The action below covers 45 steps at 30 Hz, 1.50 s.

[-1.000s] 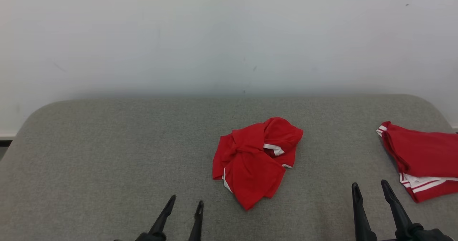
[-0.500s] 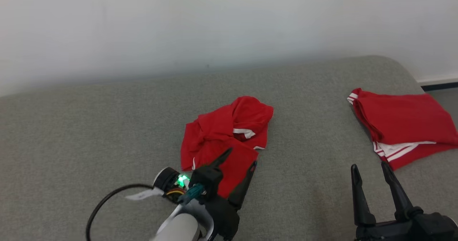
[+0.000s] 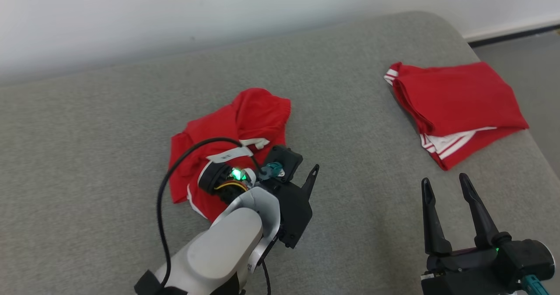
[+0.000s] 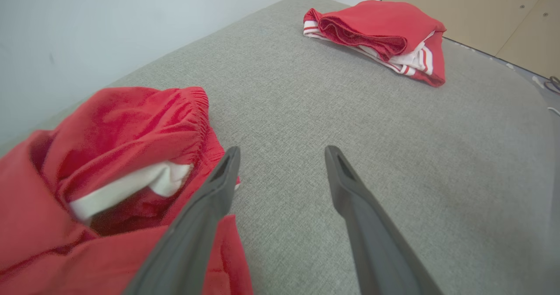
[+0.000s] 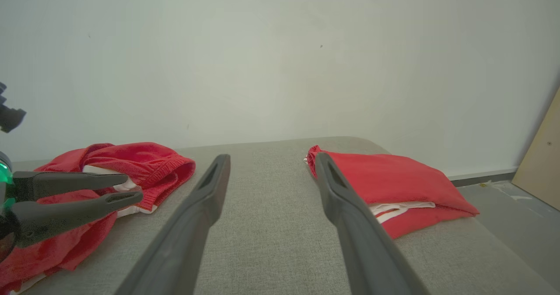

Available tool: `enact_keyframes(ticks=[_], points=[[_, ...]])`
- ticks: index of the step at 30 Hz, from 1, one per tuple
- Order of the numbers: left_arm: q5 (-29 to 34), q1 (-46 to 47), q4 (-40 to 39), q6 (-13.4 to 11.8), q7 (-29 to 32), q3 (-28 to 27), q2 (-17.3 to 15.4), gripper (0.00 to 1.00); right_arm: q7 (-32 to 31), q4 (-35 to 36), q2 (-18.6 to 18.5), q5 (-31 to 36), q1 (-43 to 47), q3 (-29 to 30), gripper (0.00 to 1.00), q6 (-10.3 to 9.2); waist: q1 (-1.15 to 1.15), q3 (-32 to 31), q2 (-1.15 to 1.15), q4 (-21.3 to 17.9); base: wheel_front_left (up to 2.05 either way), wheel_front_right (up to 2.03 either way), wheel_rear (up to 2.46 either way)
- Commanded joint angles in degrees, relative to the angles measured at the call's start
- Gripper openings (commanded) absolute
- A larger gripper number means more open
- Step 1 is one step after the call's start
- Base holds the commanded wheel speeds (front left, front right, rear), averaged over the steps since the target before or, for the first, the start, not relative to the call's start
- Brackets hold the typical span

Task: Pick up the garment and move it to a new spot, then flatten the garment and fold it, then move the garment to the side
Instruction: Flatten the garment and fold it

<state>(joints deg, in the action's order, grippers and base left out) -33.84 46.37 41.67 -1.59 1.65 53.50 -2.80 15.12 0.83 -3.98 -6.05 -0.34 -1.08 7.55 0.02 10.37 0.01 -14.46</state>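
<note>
The garment [image 3: 245, 115] is a crumpled red heap with white trim, lying left of centre on the grey padded surface [image 3: 358, 146]. My left gripper [image 3: 311, 174] hangs open just above the heap's right edge. In the left wrist view one finger crosses the garment [image 4: 122, 124] and the left gripper [image 4: 282, 150] has grey surface and an edge of the garment between its fingers. In the right wrist view the left gripper [image 5: 131, 187] reaches in sideways over the garment [image 5: 140, 159]. My right gripper [image 3: 444, 180] stands open at the lower right, over bare surface, with nothing in it; in its wrist view the right gripper [image 5: 271, 157] points at the wall.
A folded red garment with white stripes [image 3: 455, 107] lies near the surface's right edge, also seen as the folded garment [image 4: 376, 32] and the folded garment [image 5: 385, 177]. Grey floor [image 3: 533, 67] lies beyond that edge. A white wall [image 3: 175, 10] runs behind; a wooden panel [image 4: 481, 10] stands far right.
The head camera has swung, shifting the whole picture. My left arm has reached forward from the bottom edge to over the crumpled garment's right side. The right gripper has moved a little, still open.
</note>
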Motion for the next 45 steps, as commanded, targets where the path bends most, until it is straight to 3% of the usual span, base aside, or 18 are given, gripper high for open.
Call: enact_keyframes(ticks=[1,9,18,22,23,24,27,31,37,45], points=[[0.4,1.2,0.5,-0.6,0.5,1.0,-0.2,1.00,0.0,-0.1,0.4,-0.2,-0.6,-0.1,1.00,-0.13,-0.02,2.8,-0.01,-2.9,0.00,0.00,0.00],[4.0,7.9,7.8,-7.0,5.4,9.5,-0.1,1.00,0.0,-0.7,0.8,-0.5,-1.4,-1.1,1.00,-0.13,-0.02,3.6,-0.01,-5.2,0.00,0.00,0.00],[6.1,11.3,14.0,-10.0,11.9,15.6,-0.1,1.00,0.0,-0.6,1.0,-0.8,-1.5,-1.1,1.00,-0.13,-0.02,3.9,-0.01,-6.2,0.00,0.00,0.00],[5.5,11.7,15.8,-9.3,13.9,16.4,-0.1,0.96,0.0,-0.6,1.0,-0.7,-1.3,-1.2,1.00,-0.13,-0.02,3.8,-0.01,-6.4,0.00,0.00,0.00],[5.3,11.9,16.4,-8.8,14.2,16.6,-0.1,0.56,0.0,-0.6,1.0,-0.7,-1.4,-1.3,1.00,-0.12,-0.02,3.8,-0.01,-6.5,0.00,0.00,0.00],[4.8,11.8,17.1,-8.3,14.9,16.7,-0.2,0.00,0.0,-0.6,1.0,-0.8,-1.4,-1.4,1.00,-0.13,-0.02,3.8,-0.01,-6.5,0.00,0.00,0.00],[4.1,12.2,18.0,-7.5,12.9,16.2,-0.2,0.00,0.0,-0.4,1.1,-0.9,-1.6,-1.5,1.00,-0.13,-0.02,3.8,-0.01,-6.6,0.00,0.00,0.00],[1.1,12.8,16.3,-7.0,4.8,13.3,-0.1,0.00,0.0,-0.4,1.1,-0.9,-1.2,-0.8,1.00,-0.13,-0.02,3.6,-0.01,-6.0,0.00,0.00,0.00],[-10.8,12.6,8.5,-3.8,-3.9,5.2,0.0,0.00,0.0,-1.2,1.1,-0.9,-0.9,-0.9,1.00,-0.13,-0.02,1.6,-0.01,-4.9,0.00,0.00,0.00],[-29.2,15.9,-7.3,-1.5,-14.5,-1.6,-0.1,0.00,0.0,-1.6,0.2,-0.6,0.6,-0.8,1.00,-0.13,-0.02,-2.7,-0.01,-3.1,0.00,0.00,0.00]])
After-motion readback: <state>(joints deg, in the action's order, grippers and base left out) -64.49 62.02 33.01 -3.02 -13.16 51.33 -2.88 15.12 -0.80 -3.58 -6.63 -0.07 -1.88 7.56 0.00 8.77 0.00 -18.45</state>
